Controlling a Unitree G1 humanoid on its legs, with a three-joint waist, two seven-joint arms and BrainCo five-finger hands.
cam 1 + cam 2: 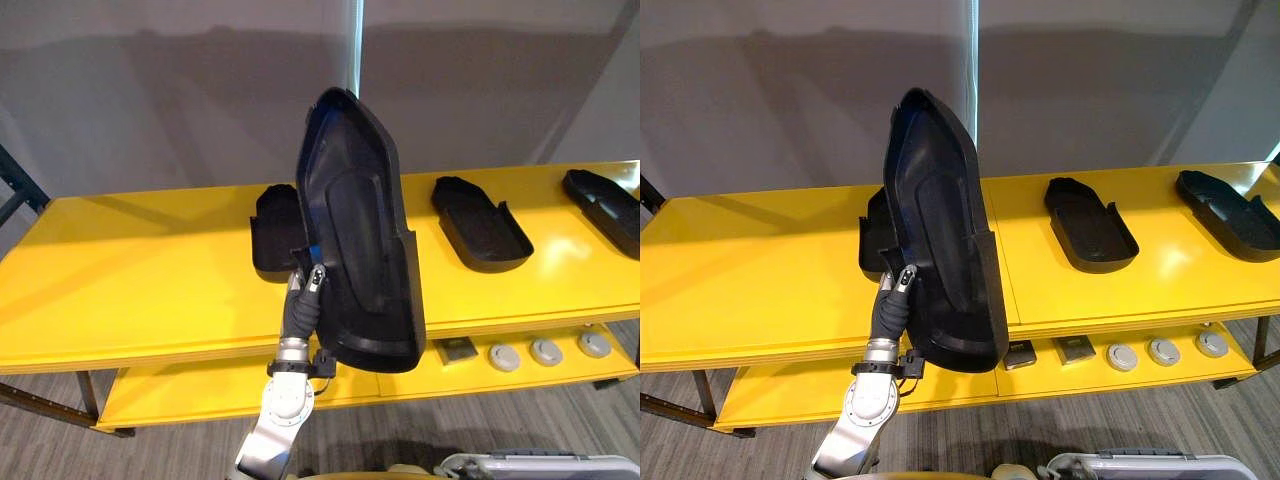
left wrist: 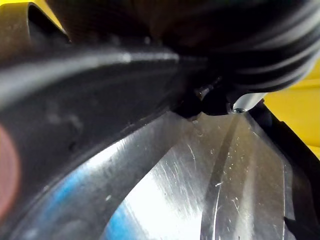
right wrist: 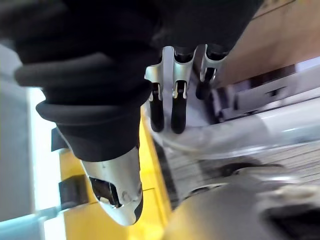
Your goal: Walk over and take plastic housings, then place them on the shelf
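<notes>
A large black plastic housing (image 1: 362,240) stands upright in front of the yellow shelf (image 1: 130,290), its hollow side facing me. My left hand (image 1: 306,295) is shut on its lower left edge, thumb pressed on the rim; in the left wrist view the housing's dark wall (image 2: 90,100) sits right against the hand. Three more black housings lie on the shelf top: one (image 1: 270,232) partly hidden behind the held one, one (image 1: 482,224) right of centre, one (image 1: 606,206) at the far right. My right hand (image 3: 179,95) hangs low at my side with relaxed fingers, holding nothing.
The lower shelf board (image 1: 200,392) carries three round white discs (image 1: 546,351) and two small dark boxes (image 1: 455,350) at its right end. A grey wall (image 1: 150,90) backs the shelf. A dark blue rack post (image 1: 14,188) stands at the far left.
</notes>
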